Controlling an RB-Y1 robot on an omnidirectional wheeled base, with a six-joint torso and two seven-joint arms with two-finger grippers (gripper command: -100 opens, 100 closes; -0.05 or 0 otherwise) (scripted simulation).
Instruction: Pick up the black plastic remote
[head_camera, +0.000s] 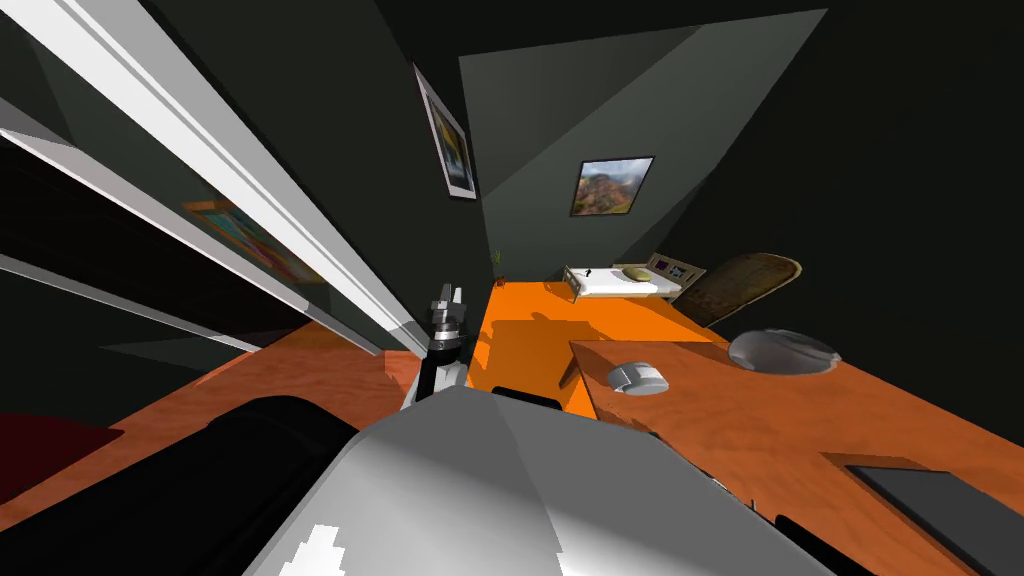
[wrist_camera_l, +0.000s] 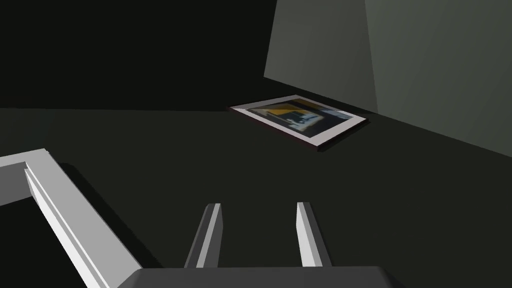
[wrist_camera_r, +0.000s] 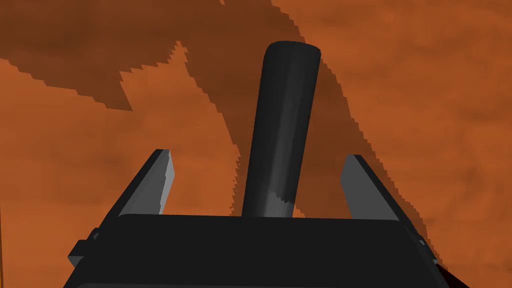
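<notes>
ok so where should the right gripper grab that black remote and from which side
Take the remote across its narrow width, on the two long sides, near the middle. It is a long slim bar lying flat on the brown surface, so come down from above. The right gripper is open with one finger either side, lined up along its length.
</notes>
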